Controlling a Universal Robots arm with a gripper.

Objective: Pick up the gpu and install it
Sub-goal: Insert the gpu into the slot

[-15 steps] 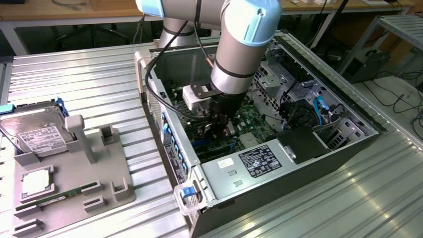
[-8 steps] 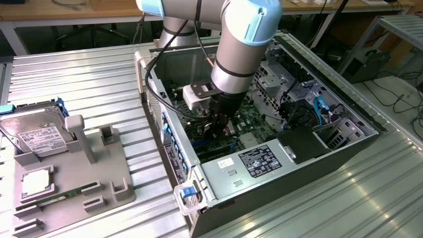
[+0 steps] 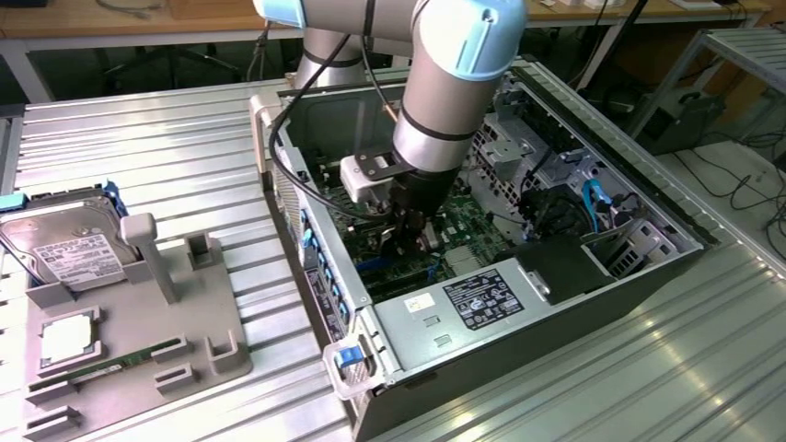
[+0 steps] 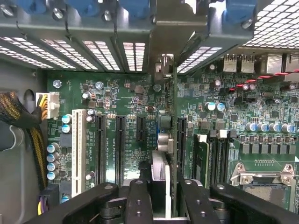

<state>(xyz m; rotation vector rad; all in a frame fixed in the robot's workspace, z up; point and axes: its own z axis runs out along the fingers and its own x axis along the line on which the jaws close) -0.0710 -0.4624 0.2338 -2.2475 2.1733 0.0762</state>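
In the wrist view I see the gpu (image 4: 163, 140) edge-on, a thin card standing upright over the green motherboard (image 4: 121, 98). Its silver bracket (image 4: 164, 32) reaches up to the case's rear slot openings. My gripper (image 4: 164, 189) is shut on the card, one black finger (image 4: 138, 200) on each side. The card sits between the black expansion slots (image 4: 120, 144) and a slot further along (image 4: 181, 140); I cannot tell whether its edge is seated. In the exterior view my gripper (image 3: 411, 230) is lowered deep inside the open computer case (image 3: 491, 313).
A white slot (image 4: 78, 144), a bundle of cables (image 4: 18, 121), a memory module (image 4: 201, 158) and the CPU socket (image 4: 266, 182) surround the card. On the exterior view's left, a grey fixture (image 3: 184, 341) holds a hard drive (image 3: 68, 244) and a memory stick (image 3: 117, 362).
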